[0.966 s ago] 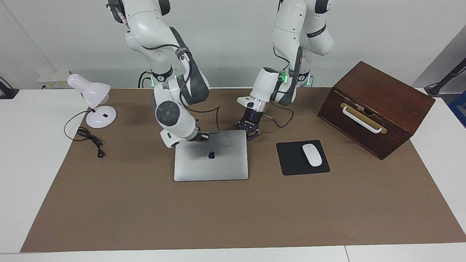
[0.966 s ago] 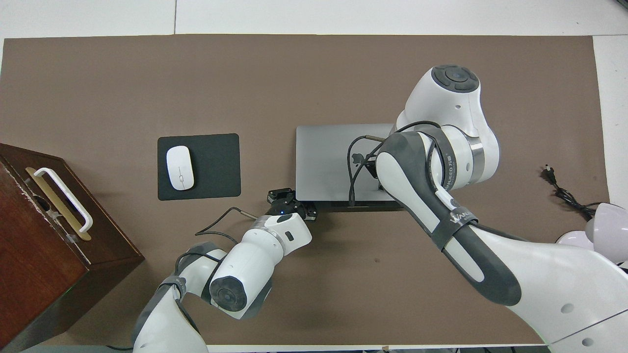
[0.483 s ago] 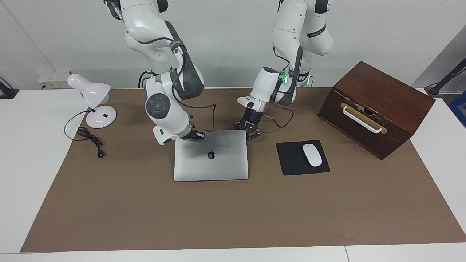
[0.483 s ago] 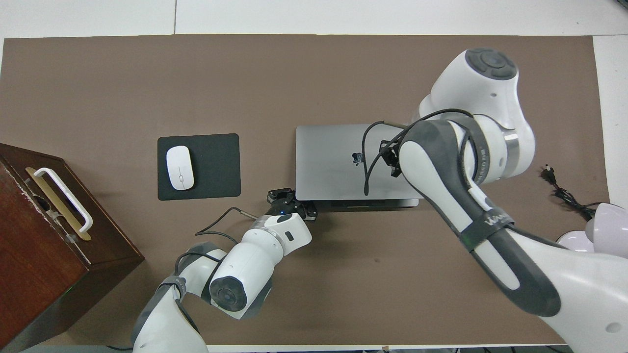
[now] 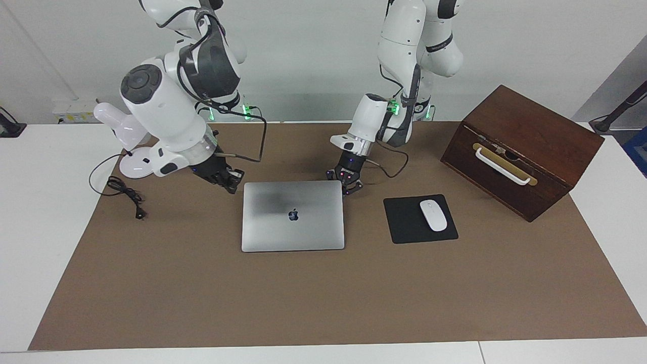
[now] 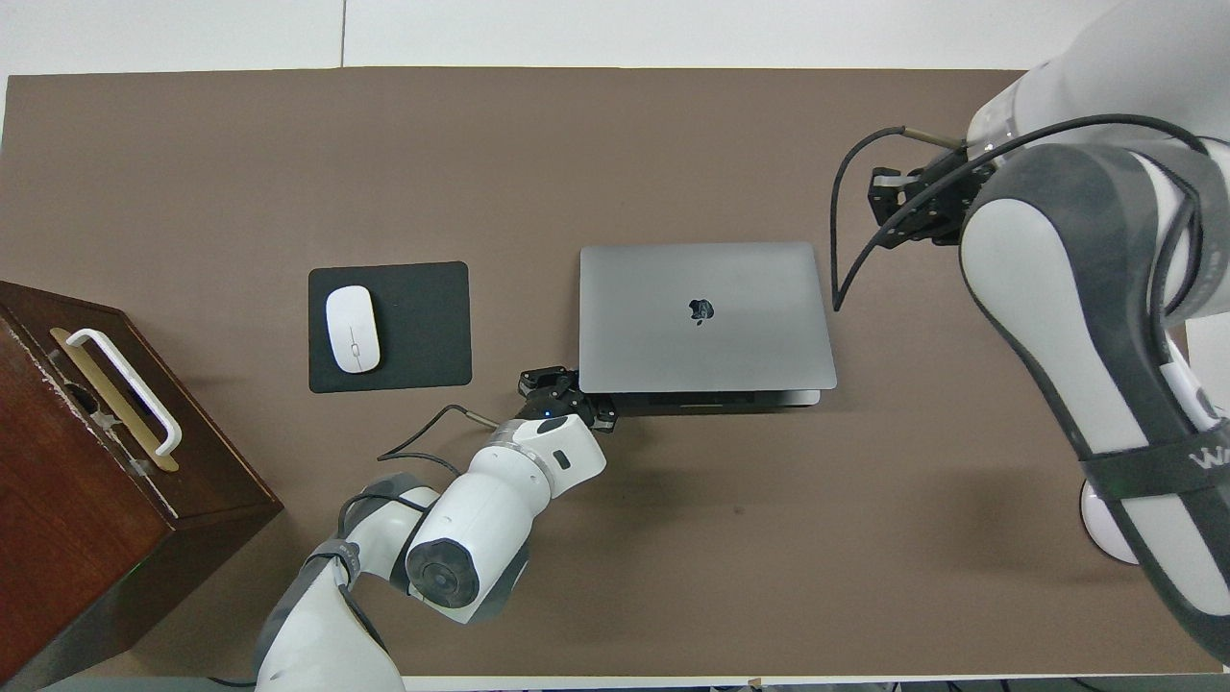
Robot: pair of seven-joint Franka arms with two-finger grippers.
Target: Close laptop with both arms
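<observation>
Right gripper (image 5: 228, 180): you see it raised over the mat, beside the laptop, fingers closed, holding nothing.
Laptop (image 5: 293, 216): lid partly raised, mid-table.
Left gripper (image 5: 348, 183): at the laptop's corner nearest the robots, fingers closed, empty.

The left arm (image 5: 404, 76) reaches down and forward with its wrist angled low; the left gripper (image 5: 349, 184) sits just above the tabletop, fingers closed. The right arm (image 5: 167, 106) is bent, elbow raised, forearm sloping down; the right gripper (image 5: 225, 179) hangs in the air, fingers closed.
</observation>
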